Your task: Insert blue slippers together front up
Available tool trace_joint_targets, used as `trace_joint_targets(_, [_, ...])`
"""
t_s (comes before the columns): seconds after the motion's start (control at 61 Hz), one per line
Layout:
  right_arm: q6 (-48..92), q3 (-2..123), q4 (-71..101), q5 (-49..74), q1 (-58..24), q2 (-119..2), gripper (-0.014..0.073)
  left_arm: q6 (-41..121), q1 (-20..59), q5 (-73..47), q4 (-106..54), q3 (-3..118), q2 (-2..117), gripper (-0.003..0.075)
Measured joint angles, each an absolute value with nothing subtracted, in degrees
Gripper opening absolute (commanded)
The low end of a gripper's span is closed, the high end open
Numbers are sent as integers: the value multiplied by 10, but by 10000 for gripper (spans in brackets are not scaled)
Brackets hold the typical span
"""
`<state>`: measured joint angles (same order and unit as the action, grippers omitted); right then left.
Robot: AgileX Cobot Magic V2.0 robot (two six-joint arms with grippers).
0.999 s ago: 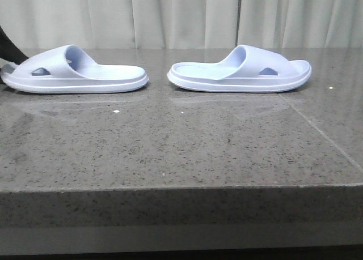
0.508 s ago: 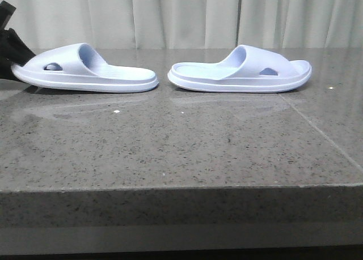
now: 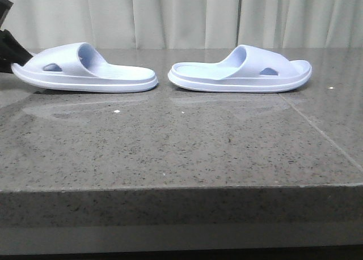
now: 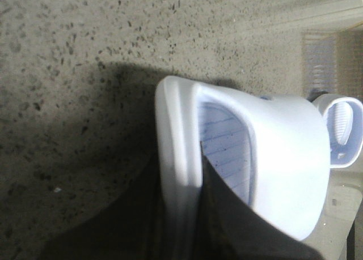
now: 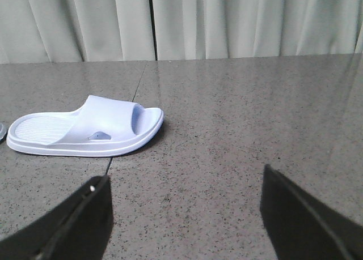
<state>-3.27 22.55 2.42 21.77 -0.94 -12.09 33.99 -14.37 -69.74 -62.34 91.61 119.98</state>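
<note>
Two blue slippers lie heel to heel at the back of the table. My left gripper (image 3: 8, 45) at the far left edge is shut on the toe end of the left slipper (image 3: 85, 70). In the left wrist view the fingers (image 4: 238, 226) clamp the sole rim of that slipper (image 4: 289, 152), one finger inside under the strap. Its toe end sits slightly off the table. The right slipper (image 3: 241, 70) lies flat, toe to the right, and also shows in the right wrist view (image 5: 85, 130). My right gripper (image 5: 181, 214) is open and empty, low over the table, some way from it.
The grey speckled stone table (image 3: 181, 141) has its front edge (image 3: 181, 186) close to the camera. A thin seam (image 3: 323, 135) runs across its right part. Pale curtains (image 3: 181, 16) hang behind the table. A small gap separates the two heels.
The left slipper has slid to the right, towards the right slipper, with my left gripper on its toe end, and its toe end has lifted slightly. The right slipper has not moved.
</note>
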Motion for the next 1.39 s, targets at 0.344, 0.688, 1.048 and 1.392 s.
trace_joint_targets(0.344, [-33,226,24,219,-9,-121,563,317,-144,-697,-650,911,1187,-20])
trace_joint_targets(0.688, [-33,226,24,219,-9,-121,563,315,-144,-690,-666,911,1167,-20])
trace_joint_targets(1.048, [-33,235,42,259,-9,-209,563,313,-144,-690,-666,911,1165,-20])
trace_joint_targets(1.392, [-33,371,81,271,-9,-508,563,312,-144,-689,-665,911,1165,-20])
